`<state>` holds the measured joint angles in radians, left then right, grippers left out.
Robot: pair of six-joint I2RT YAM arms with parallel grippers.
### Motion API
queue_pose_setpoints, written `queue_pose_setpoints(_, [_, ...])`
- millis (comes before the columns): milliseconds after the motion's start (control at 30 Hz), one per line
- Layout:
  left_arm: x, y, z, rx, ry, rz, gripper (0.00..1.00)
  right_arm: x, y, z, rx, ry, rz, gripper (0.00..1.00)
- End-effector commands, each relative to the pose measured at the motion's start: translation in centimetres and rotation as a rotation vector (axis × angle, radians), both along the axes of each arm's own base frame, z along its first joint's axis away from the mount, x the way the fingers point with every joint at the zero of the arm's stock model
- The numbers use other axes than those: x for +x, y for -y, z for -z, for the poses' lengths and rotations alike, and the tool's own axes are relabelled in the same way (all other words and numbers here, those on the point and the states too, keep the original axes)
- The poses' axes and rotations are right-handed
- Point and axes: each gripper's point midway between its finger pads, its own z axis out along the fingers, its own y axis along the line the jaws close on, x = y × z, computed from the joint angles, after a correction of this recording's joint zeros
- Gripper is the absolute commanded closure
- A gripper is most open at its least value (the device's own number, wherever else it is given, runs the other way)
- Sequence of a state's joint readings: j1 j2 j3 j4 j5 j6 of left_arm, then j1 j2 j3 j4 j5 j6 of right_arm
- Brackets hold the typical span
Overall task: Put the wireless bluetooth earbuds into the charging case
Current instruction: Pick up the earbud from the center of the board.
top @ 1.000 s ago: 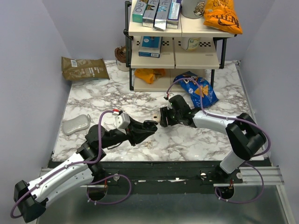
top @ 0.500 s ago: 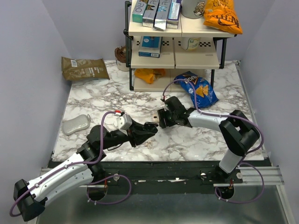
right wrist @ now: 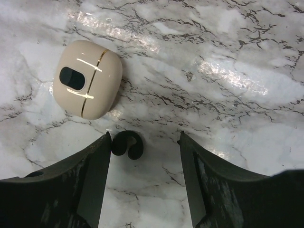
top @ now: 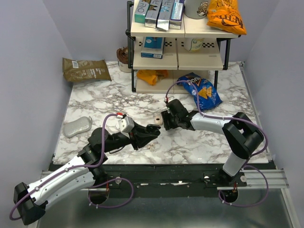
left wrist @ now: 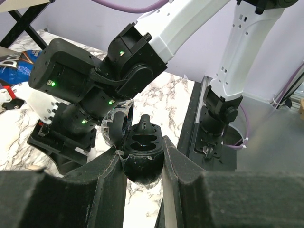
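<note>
Nearby, held open case, loose earbud [right wrist: 127, 144], closed case [right wrist: 87, 78], shelf [top: 199, 60]

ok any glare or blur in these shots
Right wrist: white glare patches on the marble; case and earbud sharp, right fingers slightly soft. Left wrist: left fingers dark and blurred, gripped black object sharp. Top: even light, no glare.

Rt tool [top: 164, 119] just beside beige case [top: 156, 118], L tool [top: 155, 129] near.
</note>
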<state>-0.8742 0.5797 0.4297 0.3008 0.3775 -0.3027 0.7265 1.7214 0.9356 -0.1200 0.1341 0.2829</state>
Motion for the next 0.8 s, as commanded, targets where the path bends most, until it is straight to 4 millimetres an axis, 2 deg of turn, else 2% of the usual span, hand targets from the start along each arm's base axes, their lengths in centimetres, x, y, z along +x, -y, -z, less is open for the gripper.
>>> queue_pose_setpoints(0, [-0.1,0.0,-0.2,-0.002,0.013,0.000,1.00,-1.4,4.4,1.7,-0.166,-0.020,0.045,0.32])
queue_pose_setpoints(133, [-0.3,0.0,-0.1,-0.002,0.013,0.005,1.00,-1.8,4.9,1.1,-0.162,-0.006,0.055,0.32])
queue_pose_setpoints(367, [-0.6,0.1,-0.2,-0.003,0.013,0.017,1.00,-2.3,4.6,0.3,-0.123,-0.012,0.044,0.32])
queue_pose_setpoints(767, [-1.0,0.1,-0.5,-0.017,0.021,0.028,1.00,-2.7,2.1,-3.6,0.059,0.011,0.015,0.30])
